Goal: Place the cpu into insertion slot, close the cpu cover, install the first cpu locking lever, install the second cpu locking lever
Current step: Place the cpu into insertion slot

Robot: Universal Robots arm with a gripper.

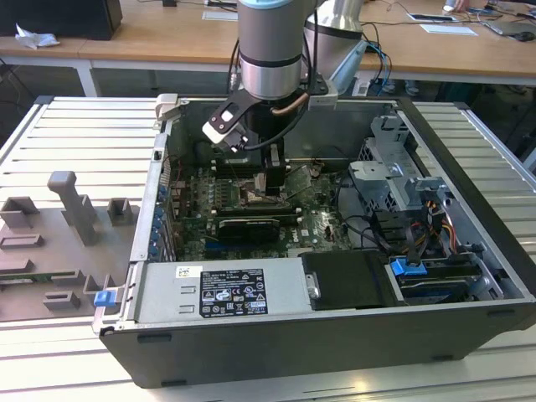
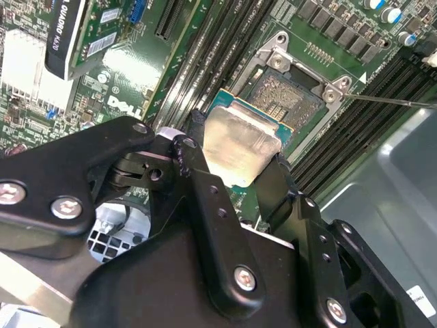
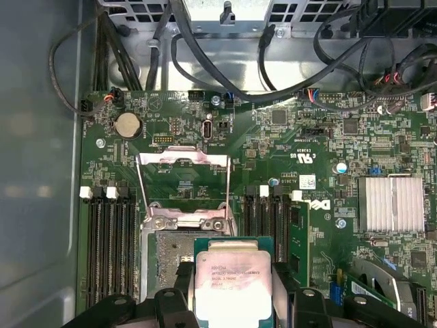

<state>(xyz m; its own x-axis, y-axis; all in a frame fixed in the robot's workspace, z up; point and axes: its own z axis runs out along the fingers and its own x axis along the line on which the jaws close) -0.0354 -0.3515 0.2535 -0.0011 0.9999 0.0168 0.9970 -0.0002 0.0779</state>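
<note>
black two-finger gripper [image 2: 239, 147] clamps the small square beige-silver cpu [image 3: 231, 287] just over the bare socket [image 3: 167, 247]; the thin silver-grey hinged cpu cover [image 3: 183, 186] stands swung up. the open black computer case [image 1: 251, 356] lies on a ribbed grey metal table [image 1: 71, 126], wooden desks [image 1: 167, 38] behind.

Black end effector [image 2: 237, 145] (silver screws [image 2: 244, 277])

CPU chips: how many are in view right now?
1. The cpu is held in the gripper, above the open socket, whose cpu cover is flipped open. Others may be hidden.
</note>
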